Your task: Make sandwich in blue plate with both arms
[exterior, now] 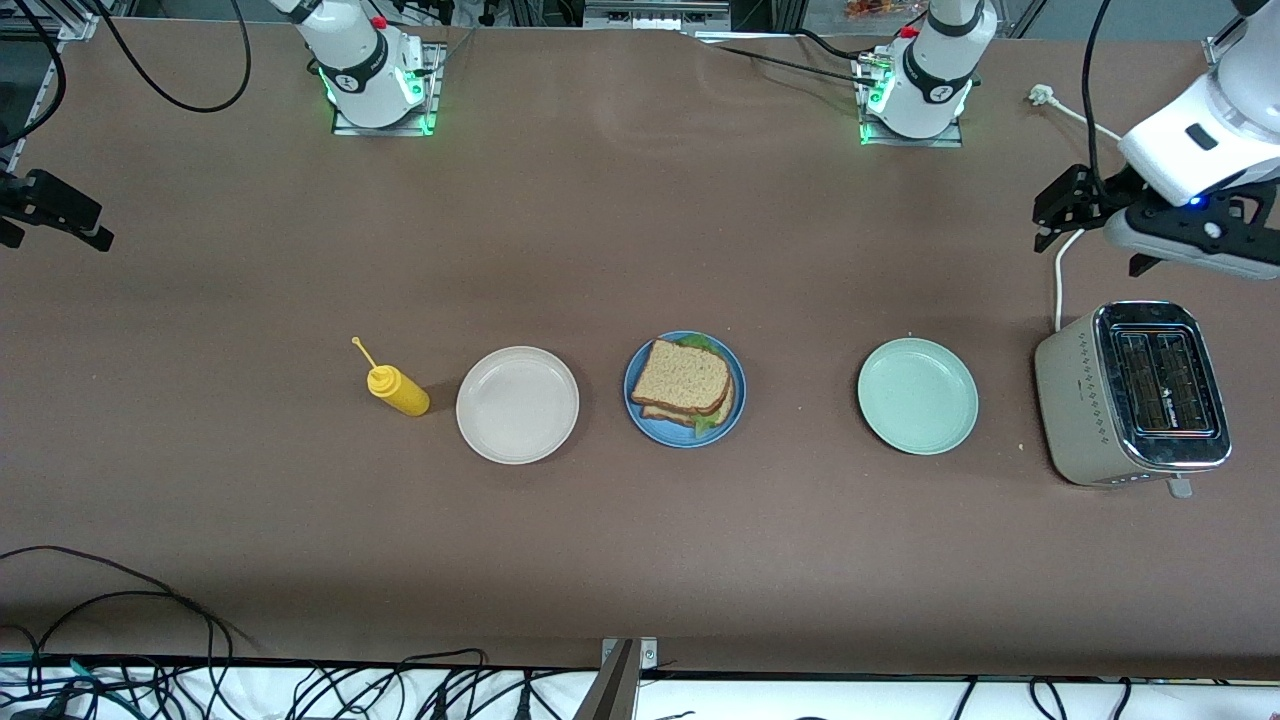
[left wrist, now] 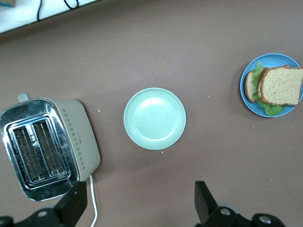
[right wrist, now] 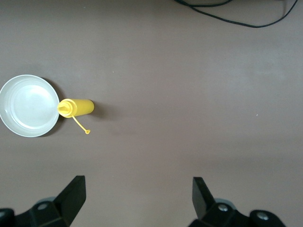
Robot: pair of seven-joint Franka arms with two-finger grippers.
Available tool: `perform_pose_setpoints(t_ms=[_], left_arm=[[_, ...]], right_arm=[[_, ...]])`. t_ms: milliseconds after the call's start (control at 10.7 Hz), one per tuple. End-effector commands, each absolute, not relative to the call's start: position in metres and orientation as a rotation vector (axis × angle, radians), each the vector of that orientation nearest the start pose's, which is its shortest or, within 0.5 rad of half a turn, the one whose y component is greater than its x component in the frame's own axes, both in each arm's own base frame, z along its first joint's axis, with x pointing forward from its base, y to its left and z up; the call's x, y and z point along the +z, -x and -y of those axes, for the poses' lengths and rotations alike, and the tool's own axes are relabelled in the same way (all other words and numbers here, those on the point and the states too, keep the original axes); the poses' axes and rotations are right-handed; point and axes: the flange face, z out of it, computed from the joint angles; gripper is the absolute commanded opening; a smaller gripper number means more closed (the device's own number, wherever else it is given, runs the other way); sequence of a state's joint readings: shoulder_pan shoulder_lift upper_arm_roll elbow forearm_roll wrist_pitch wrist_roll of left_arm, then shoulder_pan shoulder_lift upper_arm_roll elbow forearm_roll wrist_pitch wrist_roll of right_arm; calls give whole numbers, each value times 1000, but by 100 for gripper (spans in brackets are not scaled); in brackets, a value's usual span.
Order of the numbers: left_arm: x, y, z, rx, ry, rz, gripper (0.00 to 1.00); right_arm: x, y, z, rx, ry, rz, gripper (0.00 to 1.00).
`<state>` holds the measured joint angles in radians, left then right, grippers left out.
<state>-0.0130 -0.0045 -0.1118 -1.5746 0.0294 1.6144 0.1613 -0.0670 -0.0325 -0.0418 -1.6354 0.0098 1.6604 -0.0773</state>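
The sandwich (exterior: 685, 383), two brown-crusted bread slices with green lettuce showing between them, lies on the blue plate (exterior: 645, 415) at the middle of the table. The left wrist view also shows the sandwich (left wrist: 281, 85) on the blue plate (left wrist: 272, 57). My left gripper (exterior: 1050, 215) hangs open and empty in the air at the left arm's end of the table, over the toaster's cord; in its own view the left gripper (left wrist: 140, 189) has nothing between its fingers. My right gripper (exterior: 95, 228) hangs open and empty at the right arm's end, and the right wrist view shows the right gripper (right wrist: 138, 184) over bare table.
A pale mint-green plate (exterior: 917, 395) sits beside the blue plate toward the left arm's end, with a beige toaster (exterior: 1135, 395) and its white cord (exterior: 1058, 280) farther along. A beige-white plate (exterior: 517, 404) and a yellow squeeze bottle (exterior: 398, 390) sit toward the right arm's end.
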Motion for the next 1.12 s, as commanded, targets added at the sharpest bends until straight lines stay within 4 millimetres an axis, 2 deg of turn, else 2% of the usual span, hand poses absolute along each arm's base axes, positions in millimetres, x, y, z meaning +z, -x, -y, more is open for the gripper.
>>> perform_pose_setpoints(t_ms=[0, 280, 467, 935, 1028], left_arm=[[638, -540, 68, 24, 3081, -431, 100], [640, -537, 62, 67, 3102, -388, 100], [640, -535, 64, 80, 3137, -241, 100], [641, -537, 66, 72, 3130, -221, 100], [650, -542, 64, 39, 3139, -213, 100]], right_arm=[[627, -550, 61, -96, 3124, -59, 100], [627, -550, 61, -96, 3124, -57, 100], [627, -550, 62, -96, 3124, -59, 100], [626, -551, 62, -94, 3124, -71, 100], [626, -551, 62, -94, 3124, -71, 100]])
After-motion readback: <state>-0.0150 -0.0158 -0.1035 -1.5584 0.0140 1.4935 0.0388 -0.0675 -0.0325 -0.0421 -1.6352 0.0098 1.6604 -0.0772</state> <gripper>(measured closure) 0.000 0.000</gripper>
